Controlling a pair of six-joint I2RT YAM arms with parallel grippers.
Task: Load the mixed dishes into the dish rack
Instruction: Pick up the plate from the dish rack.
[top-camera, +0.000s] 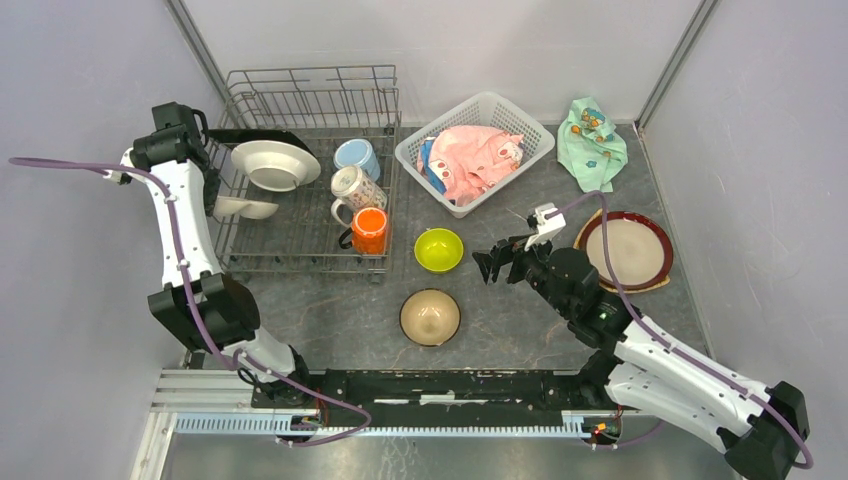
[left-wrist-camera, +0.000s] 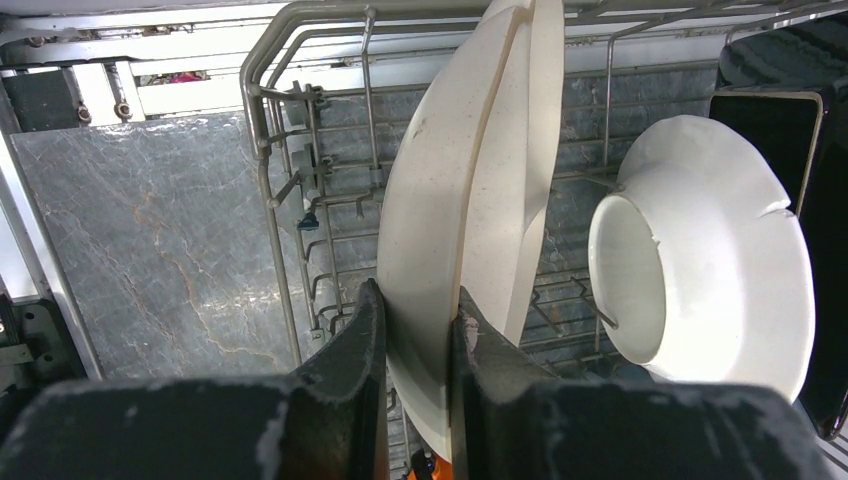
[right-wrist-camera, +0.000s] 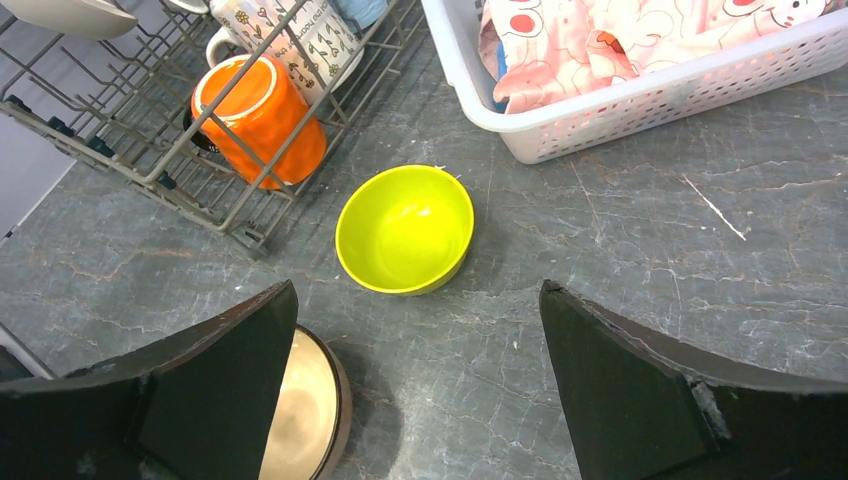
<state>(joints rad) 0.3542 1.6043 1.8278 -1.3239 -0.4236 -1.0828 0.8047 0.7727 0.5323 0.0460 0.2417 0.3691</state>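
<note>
We list, nearest first:
- A round tan bowl (top-camera: 430, 317) on the grey table.
- Beyond it, a lime-green bowl (top-camera: 439, 249), just beside our right gripper (top-camera: 488, 264), whose jaws are spread wide and empty.
- Farther off, the grey wire dish rack (top-camera: 300, 262), holding an orange mug (top-camera: 369, 230).
- At the rack's left end, our left gripper (left-wrist-camera: 415, 300), pinching a cream divided plate (left-wrist-camera: 470, 200) upright.

a dark grey, marble-veined surface (top-camera: 330, 310) is boxed in by plain pale lilac-grey walls (top-camera: 450, 40) at the back and both sides. metal strips (top-camera: 199, 48) run up the rear corners. the light is even and the shadows are soft.
</note>
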